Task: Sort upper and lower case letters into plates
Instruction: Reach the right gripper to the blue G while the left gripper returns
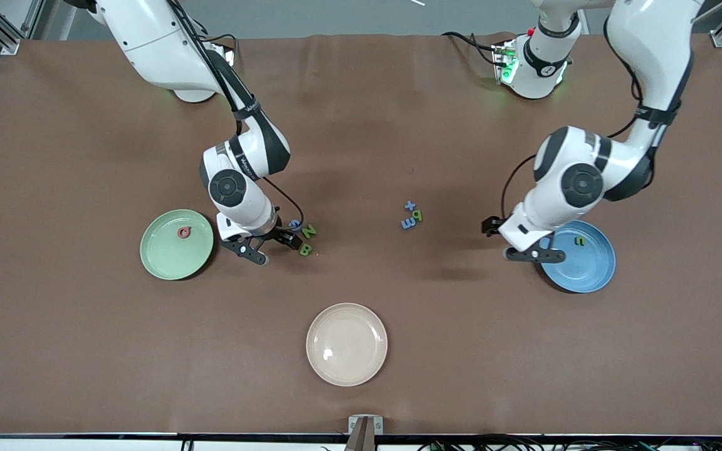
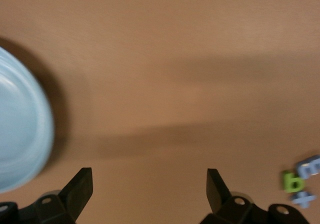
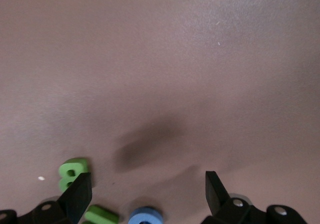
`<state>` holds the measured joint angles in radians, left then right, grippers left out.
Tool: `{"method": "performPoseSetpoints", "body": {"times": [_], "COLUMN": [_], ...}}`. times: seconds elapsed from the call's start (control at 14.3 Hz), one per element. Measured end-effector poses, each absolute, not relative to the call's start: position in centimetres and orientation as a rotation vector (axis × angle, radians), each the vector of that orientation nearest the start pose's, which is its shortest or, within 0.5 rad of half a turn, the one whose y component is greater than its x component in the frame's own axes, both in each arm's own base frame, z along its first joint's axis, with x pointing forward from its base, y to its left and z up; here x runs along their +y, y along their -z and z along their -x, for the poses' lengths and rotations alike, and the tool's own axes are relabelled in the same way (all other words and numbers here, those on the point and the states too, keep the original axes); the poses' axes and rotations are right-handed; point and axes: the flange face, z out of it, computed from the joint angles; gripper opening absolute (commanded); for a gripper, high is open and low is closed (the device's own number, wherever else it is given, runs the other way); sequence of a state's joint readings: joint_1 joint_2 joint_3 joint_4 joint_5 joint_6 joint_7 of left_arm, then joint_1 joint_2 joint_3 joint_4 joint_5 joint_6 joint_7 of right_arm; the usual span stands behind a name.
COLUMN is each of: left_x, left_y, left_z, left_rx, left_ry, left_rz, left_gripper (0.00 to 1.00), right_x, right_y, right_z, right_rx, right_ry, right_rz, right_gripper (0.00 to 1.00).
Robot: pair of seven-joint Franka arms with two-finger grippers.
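1. Front view: right gripper, fingers apart and empty, sits low by a green and blue letter cluster, at three o'clock from the green plate holding a pink letter.
2. Left gripper, spread and empty, hovers by the blue plate; more letters lie mid-table.
3. Centre on one letter before closing.
4. Right wrist view alone shows the green B just beside a fingertip.

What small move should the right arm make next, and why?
Probably lower the open right gripper onto the small blue letter between its fingers, beside the green letters; the pale green plate holds only one pink letter.
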<state>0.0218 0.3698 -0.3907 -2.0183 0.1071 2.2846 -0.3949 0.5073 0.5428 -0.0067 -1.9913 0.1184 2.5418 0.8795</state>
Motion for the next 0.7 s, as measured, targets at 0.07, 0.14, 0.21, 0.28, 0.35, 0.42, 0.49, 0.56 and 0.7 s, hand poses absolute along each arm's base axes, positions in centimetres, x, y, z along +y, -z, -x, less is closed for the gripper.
{"method": "performPoseSetpoints", "body": {"times": [0.07,0.14,0.21,0.28,0.35,0.42,0.49,0.56,0.7], "left_x": [-21.9,-22.9,-23.6,-24.2,-24.9,-25.9,-27.2,-28.7,-31.4], "left_y": [-27.2,-27.0,-27.0,-27.0,-27.1,-27.0,-26.8,-26.6,-26.0], "left_z": [-55.1,-54.8,-54.5,-54.2,-53.8,-53.3,-52.6,-51.8,-50.2], "left_rx": [0.019,-0.005,-0.033,-0.064,-0.102,-0.141,-0.181,-0.22,-0.291], "left_ry": [-0.148,-0.153,-0.156,-0.162,-0.171,-0.179,-0.186,-0.192,-0.208], "left_rz": [3.166,3.165,3.164,3.162,3.158,3.153,3.146,3.138,3.122], "left_gripper": [1.0,1.0,1.0,1.0,1.0,1.0,1.0,1.0,1.0], "right_x": [29.1,29.1,29.3,29.7,30.3,30.9,31.4,31.7,31.8], "right_y": [-18.1,-17.7,-17.4,-17.3,-17.2,-17.2,-17.0,-16.9,-16.5], "right_z": [-53.3,-52.9,-52.6,-52.2,-51.8,-51.4,-50.9,-50.5,-50.0], "right_rx": [0.726,0.726,0.73,0.732,0.736,0.743,0.746,0.748,0.749], "right_ry": [-0.055,-0.061,-0.068,-0.073,-0.075,-0.078,-0.082,-0.087,-0.096], "right_rz": [3.003,3.007,3.011,3.013,3.014,3.014,3.017,3.021,3.027], "right_gripper": [1.0,1.0,1.0,1.0,1.0,1.0,1.0,1.0,1.0]}}
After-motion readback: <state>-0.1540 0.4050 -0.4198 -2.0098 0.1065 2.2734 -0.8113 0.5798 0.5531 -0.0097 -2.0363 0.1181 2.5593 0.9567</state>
